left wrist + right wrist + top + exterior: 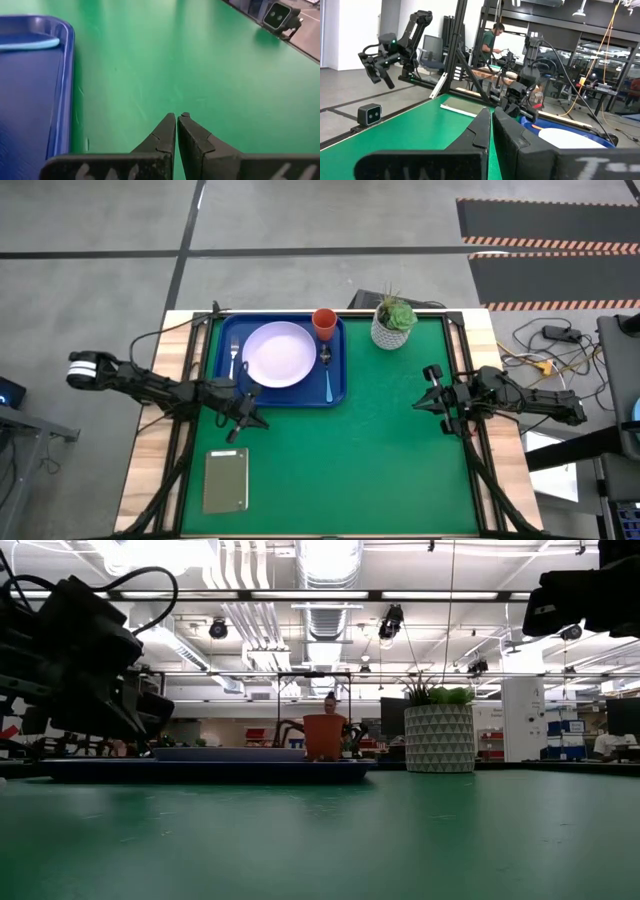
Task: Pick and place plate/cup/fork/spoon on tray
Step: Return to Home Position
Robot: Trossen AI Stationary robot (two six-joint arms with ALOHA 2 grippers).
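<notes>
- While its fingers are pressed together on nothing, the left gripper (250,418) hangs over bare green mat just off the tray's (222,392) near left corner; in its own wrist view the closed tips (176,119) sit beside the tray's blue rim (67,75).
- With its fingers likewise closed and empty, the right gripper (430,390) sits well away from the tray, over the mat toward the table's right edge; its own wrist view shows the two dark fingers (490,127) meeting.
- Inside the tray, the plate (279,354) lies flat in the middle and fills most of it.
- Between the plate and the tray's left rim lies the fork (234,360), tines toward the far side.
- On the other side of the plate, along the tray's right rim, lies the spoon (327,375), its blue handle pointing toward the near edge.
- At the tray's far right corner stands the cup (324,323), upright; the low view shows it rising above the tray's rim (323,736).
- Just beyond the tray's right side, near that cup, stands a white pot with a green plant (394,321).
- Off the tray's near left corner, past the left gripper, a grey-green slab (225,480) lies flat on the mat.
- Across the room in the right wrist view, a person (491,42) stands at a bench.
</notes>
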